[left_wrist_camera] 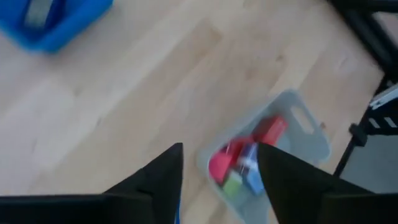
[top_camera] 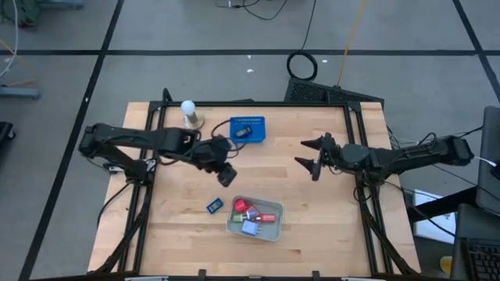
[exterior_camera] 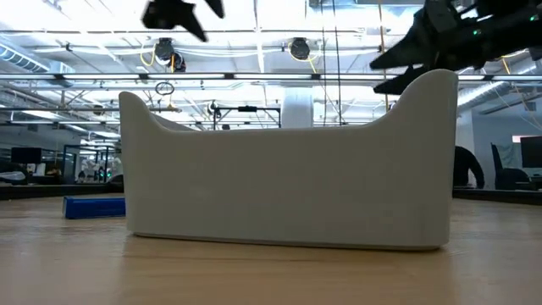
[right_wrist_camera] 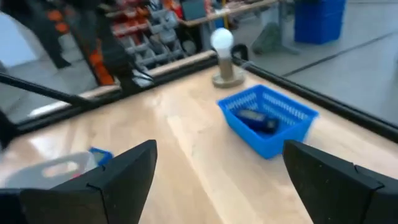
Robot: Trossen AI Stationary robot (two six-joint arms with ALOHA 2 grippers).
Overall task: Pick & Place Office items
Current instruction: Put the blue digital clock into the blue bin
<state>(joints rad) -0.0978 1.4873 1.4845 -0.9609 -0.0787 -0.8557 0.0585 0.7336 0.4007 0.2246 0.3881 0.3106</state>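
Observation:
Several small red, blue and green office items (top_camera: 251, 216) lie in a grey tray (top_camera: 269, 231) near the table's near edge; the left wrist view shows these items (left_wrist_camera: 245, 163) too. One blue piece (top_camera: 215, 206) lies on the wood left of the tray. My left gripper (top_camera: 226, 173) hangs open above the table, up-left of the tray, holding nothing (left_wrist_camera: 219, 163). My right gripper (top_camera: 310, 156) is open over the table's right half, well above the surface (right_wrist_camera: 217, 168).
A blue perforated basket (top_camera: 248, 129) with a dark object inside sits at the far edge; the right wrist view shows the basket (right_wrist_camera: 268, 118) as well. A white ball on a round stand (top_camera: 188, 112) is left of it. Bare wood lies between basket and tray. The low view is filled by the tray wall (exterior_camera: 288, 178).

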